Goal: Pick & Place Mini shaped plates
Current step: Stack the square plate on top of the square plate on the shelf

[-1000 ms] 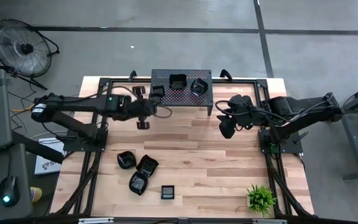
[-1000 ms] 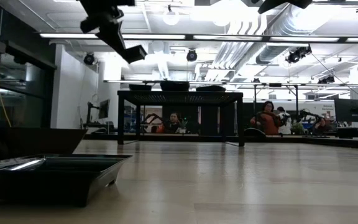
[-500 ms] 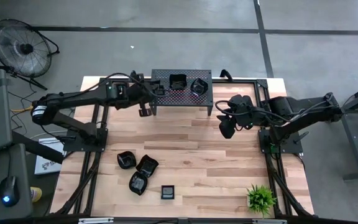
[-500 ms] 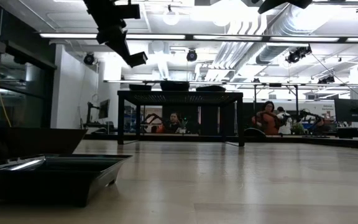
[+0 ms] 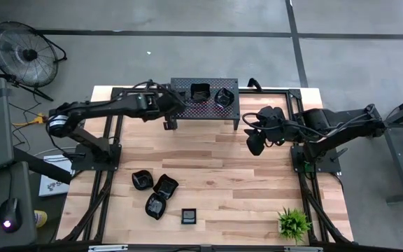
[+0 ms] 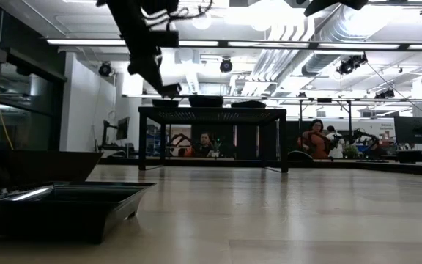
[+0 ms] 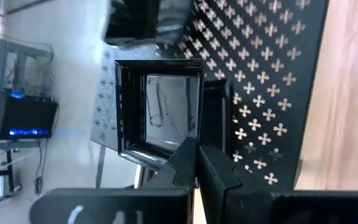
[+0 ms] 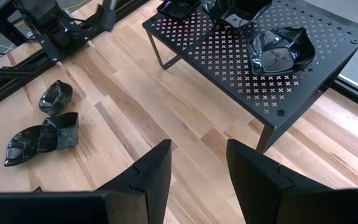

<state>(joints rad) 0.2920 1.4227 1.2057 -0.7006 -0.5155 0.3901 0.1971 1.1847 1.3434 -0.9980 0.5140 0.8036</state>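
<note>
Left tool (image 7: 194, 163) is shut and empty over the perforated stand's (image 5: 187, 110) corner, where a square mini plate sits beside two others; right tool (image 8: 197, 163), fingers spread, waits above the surface (image 5: 222, 175)

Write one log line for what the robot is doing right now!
left gripper: shut, empty, over stand | right gripper: open, waiting beside stand | stand: three plates | table: four plates
</note>
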